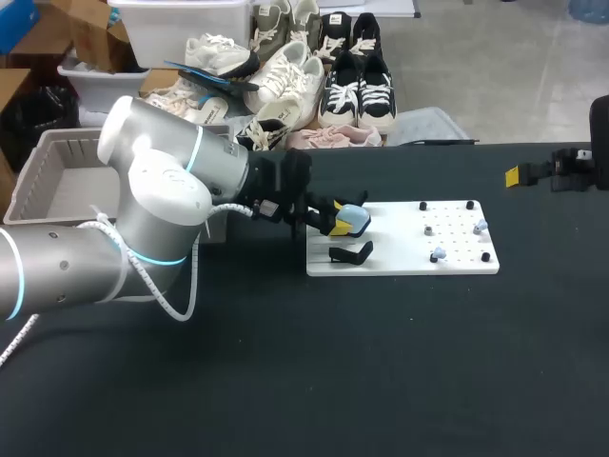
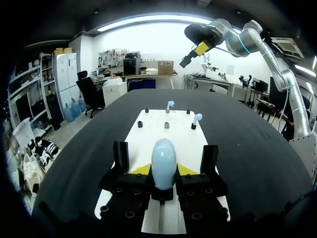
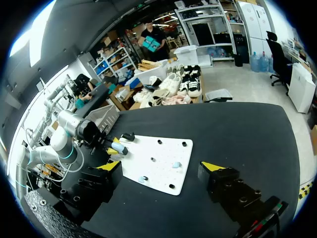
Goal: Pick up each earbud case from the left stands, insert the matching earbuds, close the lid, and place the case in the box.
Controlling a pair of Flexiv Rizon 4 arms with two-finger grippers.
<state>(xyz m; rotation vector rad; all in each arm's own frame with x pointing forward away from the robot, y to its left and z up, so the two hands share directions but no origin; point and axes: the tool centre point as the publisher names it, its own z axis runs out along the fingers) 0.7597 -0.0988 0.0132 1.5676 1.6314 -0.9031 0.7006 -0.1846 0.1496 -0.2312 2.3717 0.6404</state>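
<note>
The left end effector (image 2: 163, 171) is clenched on the pale blue earbud case (image 2: 163, 156) — its yellow tips press the case from both sides. Just under it lies the white board (image 2: 148, 130), with a black stand (image 1: 350, 253) close beside the fingers and earbuds (image 2: 197, 119) on pegs farther ahead. The left arm (image 1: 162, 190) reaches in low over the black surface (image 1: 381, 362), elbow bent, with the grey box (image 1: 27, 186) behind it. The right end effector (image 3: 161, 168) hangs released — well apart from the board, raised above the surface.
</note>
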